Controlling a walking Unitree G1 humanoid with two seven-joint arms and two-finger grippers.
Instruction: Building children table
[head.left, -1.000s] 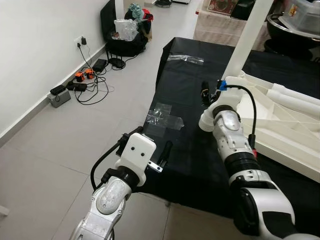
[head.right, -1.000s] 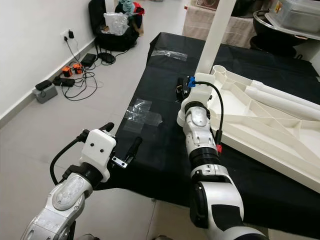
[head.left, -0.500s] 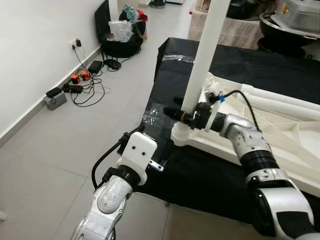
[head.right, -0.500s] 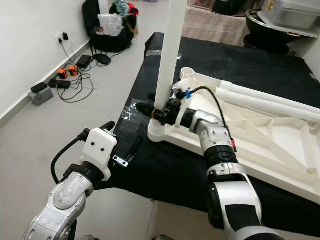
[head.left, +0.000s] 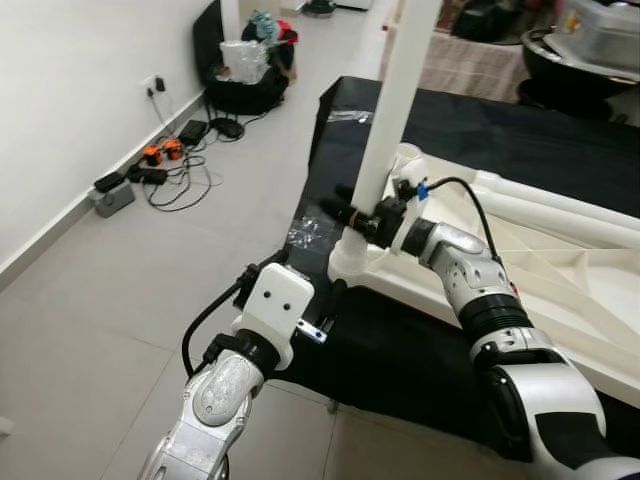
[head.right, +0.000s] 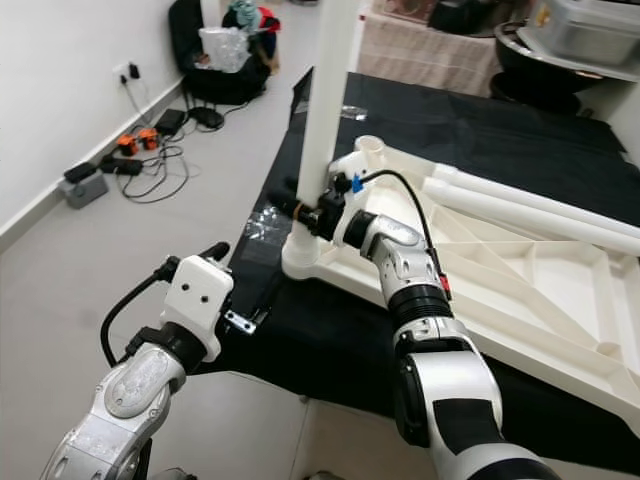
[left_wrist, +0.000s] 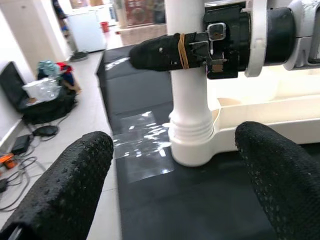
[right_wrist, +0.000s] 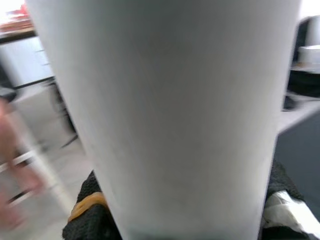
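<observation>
White plastic table leg (head.left: 385, 130), clenched in right pincer (head.left: 352, 213), now standing in corner socket; left pincer (left_wrist: 165, 200) released, idle.

Your right arm reaches forward and to the left, wrist turned sideways, and the right gripper (head.left: 352, 212) has its black fingers (left_wrist: 155, 50) closed around the white table leg (head.left: 385, 120). Your left arm is bent low; the left gripper (left_wrist: 170, 165) hovers with fingers spread wide apart, holding nothing.
</observation>
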